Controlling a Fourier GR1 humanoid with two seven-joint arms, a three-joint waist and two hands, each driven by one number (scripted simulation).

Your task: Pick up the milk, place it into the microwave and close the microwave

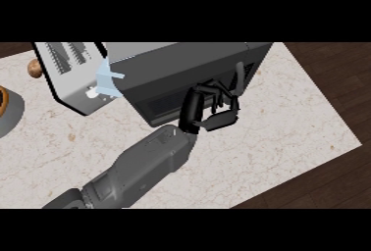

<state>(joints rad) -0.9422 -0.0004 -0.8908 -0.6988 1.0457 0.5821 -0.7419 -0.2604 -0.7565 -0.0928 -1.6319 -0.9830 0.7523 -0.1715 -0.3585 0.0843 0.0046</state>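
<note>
The dark grey microwave [185,61] stands at the back of the marble counter [275,127]. Its dark front face [163,104] looks towards me. A pale grey toaster with slots in its top stands at its left side. Between that toaster and the body shows a light blue and white thing, partly hidden. My left hand [194,110] is at the right part of the microwave's front, with its fingers [217,94] curled against it and nothing seen inside them. A dark bar [238,76] runs up the front just beyond the fingers. My right hand is out of view.
A small brown round thing [34,67] lies at the far left of the counter. Below it a grey dish [11,117] with a brown rim pokes in from the left edge. The counter ends at the right and front in dark wooden floor [333,68].
</note>
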